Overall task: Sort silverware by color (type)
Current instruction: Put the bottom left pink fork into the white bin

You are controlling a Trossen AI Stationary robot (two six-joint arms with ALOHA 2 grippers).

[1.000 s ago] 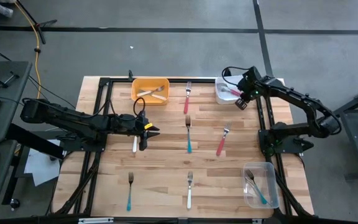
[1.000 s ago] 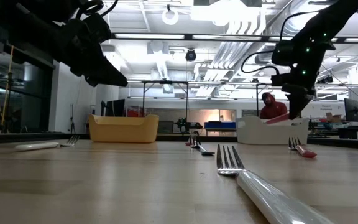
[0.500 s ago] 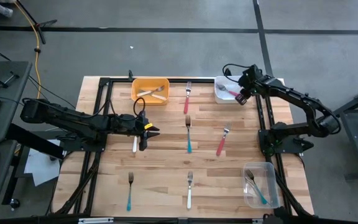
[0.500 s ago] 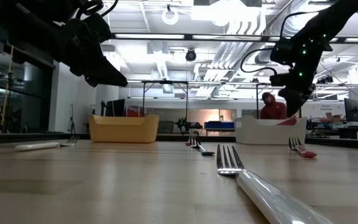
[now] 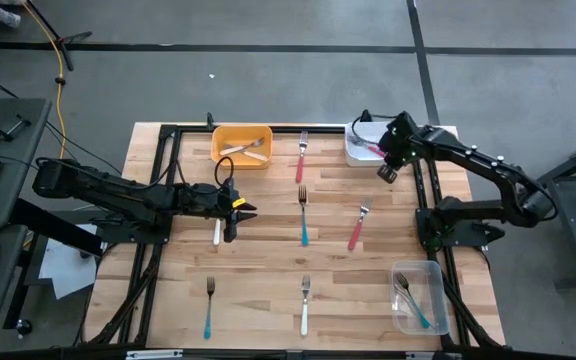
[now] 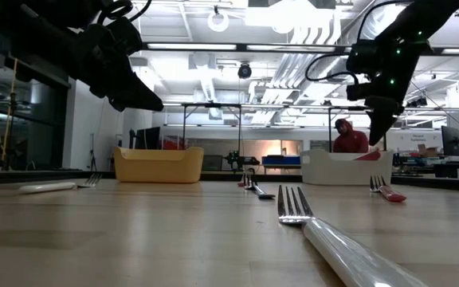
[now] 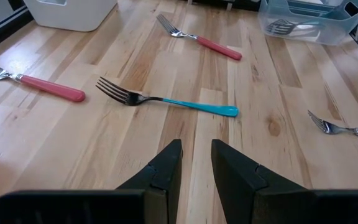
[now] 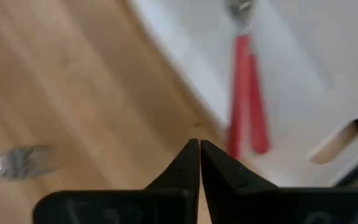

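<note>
**Red fork binned, next pick pending**

Now the right end effector (image 5: 387,172) hovers just beside the white bin (image 5: 358,152), at the edge nearer the bench (image 5: 258,260) centre, fingers pressed together and empty. Red forks (image 8: 246,93) lie inside that bin, so a drop looks finished. My judgement: the step in hand is moving on to another fork.

Taking the white bin as landmark: one red fork (image 5: 356,228) lies on the bench well toward the near edge from it, the closest loose piece to the right end effector, yet clearly apart from it. Another red fork (image 5: 301,157) lies beside the bin toward the orange bin (image 5: 241,145), which holds white forks. A teal fork (image 5: 304,215) lies farther toward the bench centre. Well away, along the near edge, lie a second teal fork (image 5: 209,306) and a white fork (image 5: 306,305), with a clear bin (image 5: 418,296) holding teal forks.

The left end effector (image 5: 238,213) hangs past the orange bin, fingers slightly spread, over a white fork (image 5: 217,231).

Next the right end effector would probably need to spread, travel to the nearby red fork and align across its handle.
</note>
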